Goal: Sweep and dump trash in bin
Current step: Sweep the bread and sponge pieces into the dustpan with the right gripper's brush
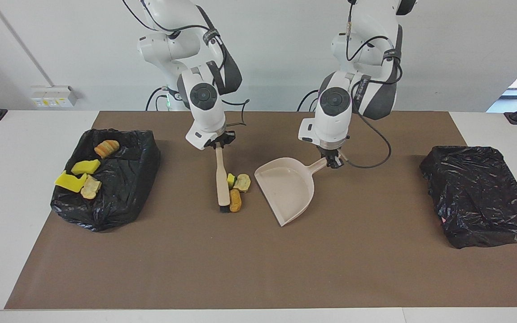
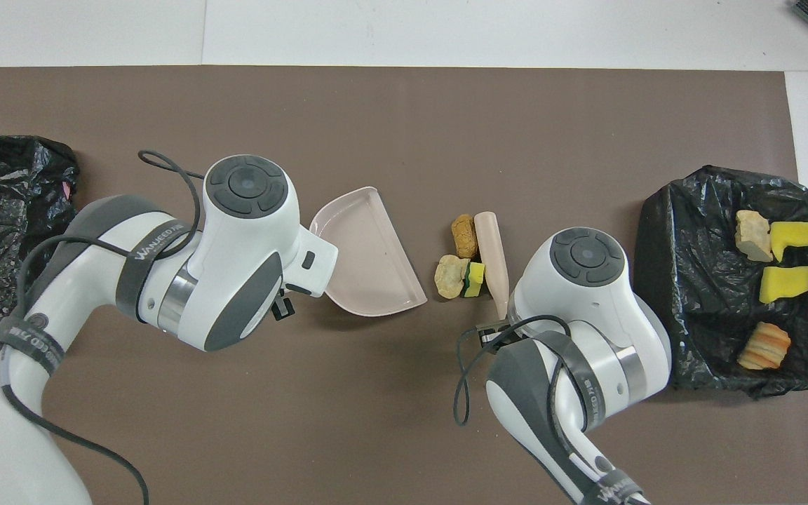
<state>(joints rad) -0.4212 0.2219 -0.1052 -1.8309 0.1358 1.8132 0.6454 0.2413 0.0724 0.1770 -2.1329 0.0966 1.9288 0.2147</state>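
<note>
Three pieces of trash lie on the brown mat: a tan-orange piece [image 1: 235,200] [image 2: 463,235], a paler piece [image 1: 242,182] [image 2: 449,275] and a yellow sponge chunk [image 1: 230,179] [image 2: 474,278]. The beige brush [image 1: 221,181] [image 2: 492,259] rests against them on the side toward the right arm's end, and my right gripper [image 1: 219,143] is shut on its handle. My left gripper [image 1: 333,160] is shut on the handle of the beige dustpan [image 1: 287,188] [image 2: 369,259]. The dustpan's mouth faces the scraps, a small gap away.
A bin lined with a black bag [image 1: 124,179] [image 2: 698,280] stands at the right arm's end, with several yellow and tan scraps on it. Another black-bagged bin [image 1: 483,195] [image 2: 4,224] sits at the left arm's end.
</note>
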